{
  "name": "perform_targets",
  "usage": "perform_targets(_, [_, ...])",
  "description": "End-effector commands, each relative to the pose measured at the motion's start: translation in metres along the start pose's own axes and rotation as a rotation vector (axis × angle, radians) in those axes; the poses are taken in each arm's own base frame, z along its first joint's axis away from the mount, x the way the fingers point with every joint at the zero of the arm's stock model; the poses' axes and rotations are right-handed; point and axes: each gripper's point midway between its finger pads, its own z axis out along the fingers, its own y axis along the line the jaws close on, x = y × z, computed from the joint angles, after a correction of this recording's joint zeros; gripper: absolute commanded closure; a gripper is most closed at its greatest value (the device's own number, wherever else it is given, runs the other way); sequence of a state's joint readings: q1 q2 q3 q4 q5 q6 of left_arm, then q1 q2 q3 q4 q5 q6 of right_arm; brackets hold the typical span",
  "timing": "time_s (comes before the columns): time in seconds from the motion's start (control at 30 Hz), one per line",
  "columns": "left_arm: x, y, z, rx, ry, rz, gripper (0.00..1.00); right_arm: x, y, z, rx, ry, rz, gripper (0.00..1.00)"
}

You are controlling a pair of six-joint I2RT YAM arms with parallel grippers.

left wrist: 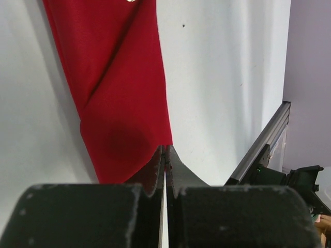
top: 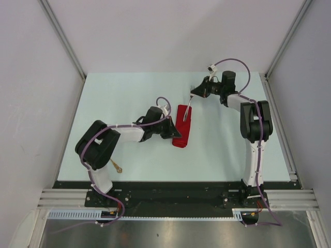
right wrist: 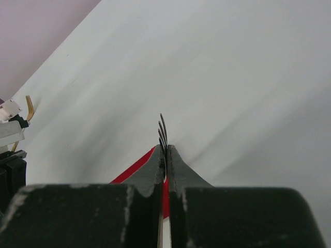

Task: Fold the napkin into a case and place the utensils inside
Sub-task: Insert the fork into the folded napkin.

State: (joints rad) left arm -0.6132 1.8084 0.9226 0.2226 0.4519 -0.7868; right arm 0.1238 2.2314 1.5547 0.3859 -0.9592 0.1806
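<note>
Lying on the pale counter beside the left arm's elbow, well apart from everything else, is one gold utensil; its type is too small to tell.

Toward the middle, the left pincer is at the right long edge of the napkin. In the left wrist view this pincer is closed tight, with no gap between the fingers. Its tips meet right at the napkin's edge. Whether any cloth is caught between them cannot be told.

The napkin is bright red with a faint sheen, folded into a narrow strip that runs from near to far at the counter's centre. A slanting crease crosses its upper layer, and it lies flat.

Just right of it, the fork slants down, with its handle reaching over the napkin's far end. Whether the handle is tucked inside a fold cannot be told.

The right pincer grips the fork near its head. In the right wrist view the pincer is clamped together on the fork. The curved tines stick out past the fingertips, and a sliver of the red napkin shows beneath.
</note>
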Motion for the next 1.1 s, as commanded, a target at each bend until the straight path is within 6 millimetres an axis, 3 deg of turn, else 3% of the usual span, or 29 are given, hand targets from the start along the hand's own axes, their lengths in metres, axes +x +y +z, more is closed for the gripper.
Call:
perform_targets(0.0, [0.006,-0.004,-0.004,0.028,-0.002,0.000,1.00,-0.006,0.011,0.009,-0.049,0.001,-0.048,1.00])
perform_targets(0.43, [0.011,0.005,-0.002,0.014,0.009,-0.011,1.00,0.014,0.020,0.016,-0.064,0.055,0.011,1.00])
perform_targets(1.07, [0.019,0.017,0.000,-0.007,0.003,-0.024,1.00,0.053,0.057,0.014,-0.079,0.095,0.146,1.00])
